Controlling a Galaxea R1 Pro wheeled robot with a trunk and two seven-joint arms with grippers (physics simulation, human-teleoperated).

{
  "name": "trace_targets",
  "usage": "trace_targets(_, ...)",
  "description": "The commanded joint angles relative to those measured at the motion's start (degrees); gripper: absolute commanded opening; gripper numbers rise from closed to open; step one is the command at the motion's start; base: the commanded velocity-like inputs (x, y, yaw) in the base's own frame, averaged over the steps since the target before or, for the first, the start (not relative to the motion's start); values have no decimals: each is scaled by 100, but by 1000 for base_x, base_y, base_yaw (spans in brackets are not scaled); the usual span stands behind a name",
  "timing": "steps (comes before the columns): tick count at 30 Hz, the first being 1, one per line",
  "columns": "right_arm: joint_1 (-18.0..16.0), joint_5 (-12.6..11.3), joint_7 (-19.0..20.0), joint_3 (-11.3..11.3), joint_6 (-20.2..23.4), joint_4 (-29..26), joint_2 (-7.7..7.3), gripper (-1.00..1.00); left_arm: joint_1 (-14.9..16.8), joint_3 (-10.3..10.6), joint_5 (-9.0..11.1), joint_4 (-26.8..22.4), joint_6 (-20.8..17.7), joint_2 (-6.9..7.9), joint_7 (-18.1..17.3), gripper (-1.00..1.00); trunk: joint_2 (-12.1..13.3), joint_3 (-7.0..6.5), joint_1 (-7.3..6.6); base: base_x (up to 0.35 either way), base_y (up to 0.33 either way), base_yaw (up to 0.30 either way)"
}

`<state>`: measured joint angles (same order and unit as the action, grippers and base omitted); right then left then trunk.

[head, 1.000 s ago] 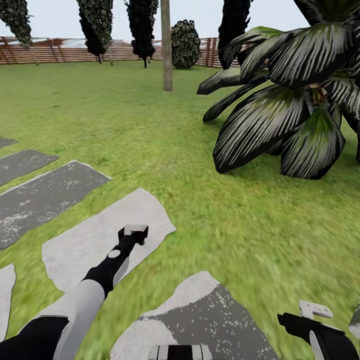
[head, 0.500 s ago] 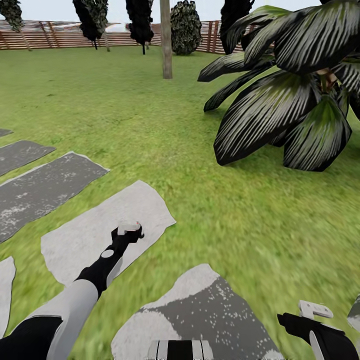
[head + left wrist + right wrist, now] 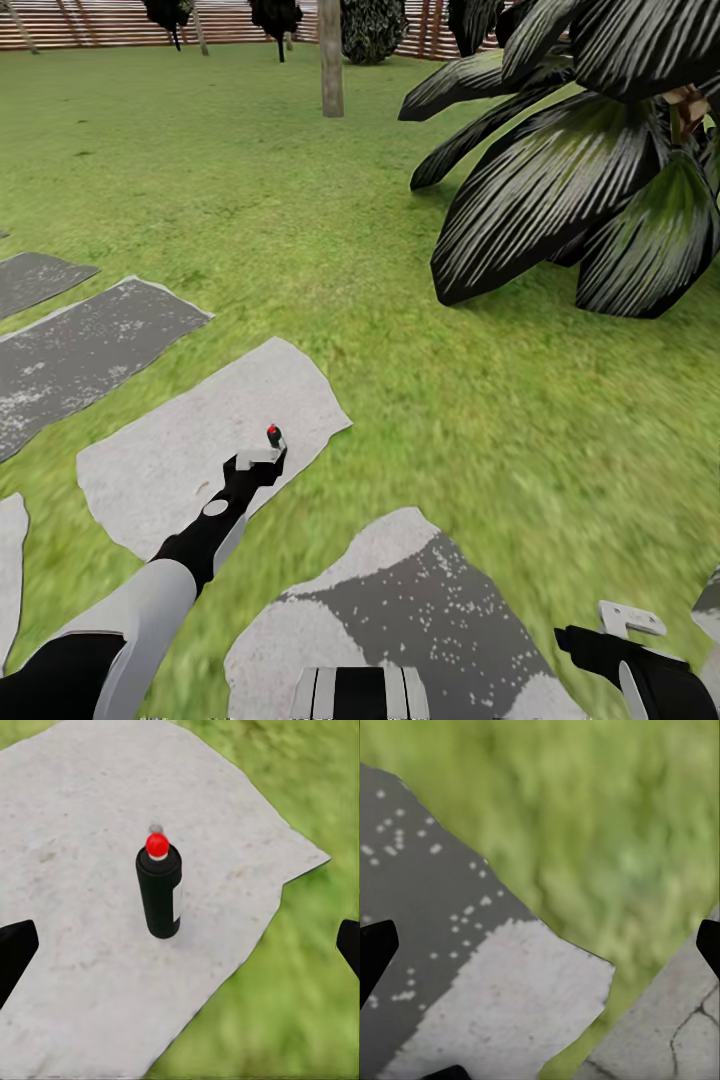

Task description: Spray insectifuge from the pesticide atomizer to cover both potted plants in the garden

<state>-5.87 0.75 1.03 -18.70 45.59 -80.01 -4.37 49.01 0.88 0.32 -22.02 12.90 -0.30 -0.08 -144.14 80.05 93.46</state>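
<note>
The atomizer (image 3: 160, 891) is seen standing upright on a pale stepping stone (image 3: 190, 450), near that stone's far right corner and close to the grass edge; a red cap tops its dark body, and a white label band shows on one side. In the head view only its red-capped top (image 3: 274, 436) is visible, just past the left hand (image 3: 258, 462), which is held low over the same stone. In the left wrist view the two dark fingertips (image 3: 15, 952) are spread wide at either side of the bottle and touch nothing, so the left hand is open and empty. The right hand (image 3: 625, 622) is held over the lawn (image 3: 250, 200) beside a darker speckled stone (image 3: 400, 610); its fingertips (image 3: 373, 951) are likewise set wide apart, with nothing between them. A large striped-leaf plant (image 3: 590, 170) is seen at the far right, with a fence (image 3: 100, 22) and a post (image 3: 331, 58) behind.
</note>
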Motion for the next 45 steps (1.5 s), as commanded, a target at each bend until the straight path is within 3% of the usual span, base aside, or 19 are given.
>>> trace_targets(1, -2, 8, 11, -3, 28, -6, -1, 100, 5, 8, 3, 5, 19, 2, -1, 100, -3, 35, 1, 0, 0, 0)
trace_targets(10, -2, 10, 8, -3, 24, -6, 3, 100, 7, 8, -5, -3, 189, -3, -1, 100, -14, 288, 22, 0, 0, 0)
trace_targets(24, -2, 11, 10, -2, 20, -6, -2, 100, 8, 8, -6, -13, 530, -10, -1, 100, -14, 303, 22, 20, 0, 0)
trace_targets(33, -2, 13, 10, -3, 20, -6, -3, 100, 9, 8, -4, -7, 546, -10, -1, 100, -14, 303, 22, 255, 0, 0)
trace_targets(45, -2, 10, 11, -3, 20, -6, -3, 100, 5, 8, 3, -4, 546, -14, -1, 100, -14, 303, 22, 45, 30, 0)
